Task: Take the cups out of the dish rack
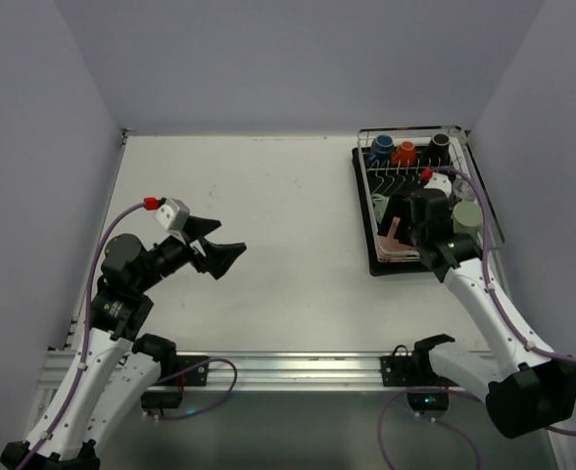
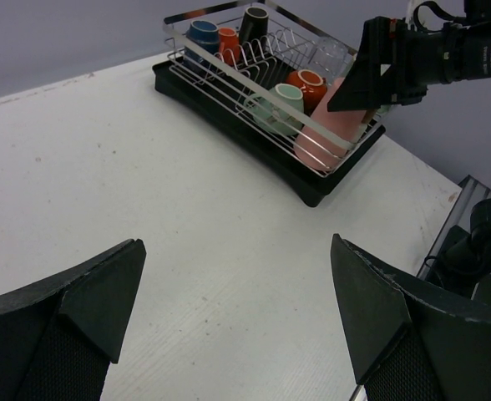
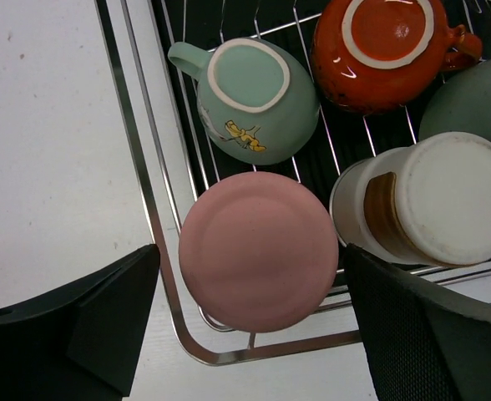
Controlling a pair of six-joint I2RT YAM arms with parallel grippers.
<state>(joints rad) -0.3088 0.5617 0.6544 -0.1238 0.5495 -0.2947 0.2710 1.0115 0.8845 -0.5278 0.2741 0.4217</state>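
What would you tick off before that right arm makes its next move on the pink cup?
1. Right jaws open: ok.
2. Pink cup lies between them, base up: ok.
3. Room to descend beside the dish rack rim and the white-topped cup: cannot tell.
4. Cup gripped: not ok, nothing held.
5. Left jaws open, far from the rack: ok.

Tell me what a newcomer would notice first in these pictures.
The dish rack at the table's far right corner, packed with upturned cups. The right gripper hangs open directly over the salmon-pink tumbler in the rack's near-left corner, while the left gripper hovers open over the table's left side.
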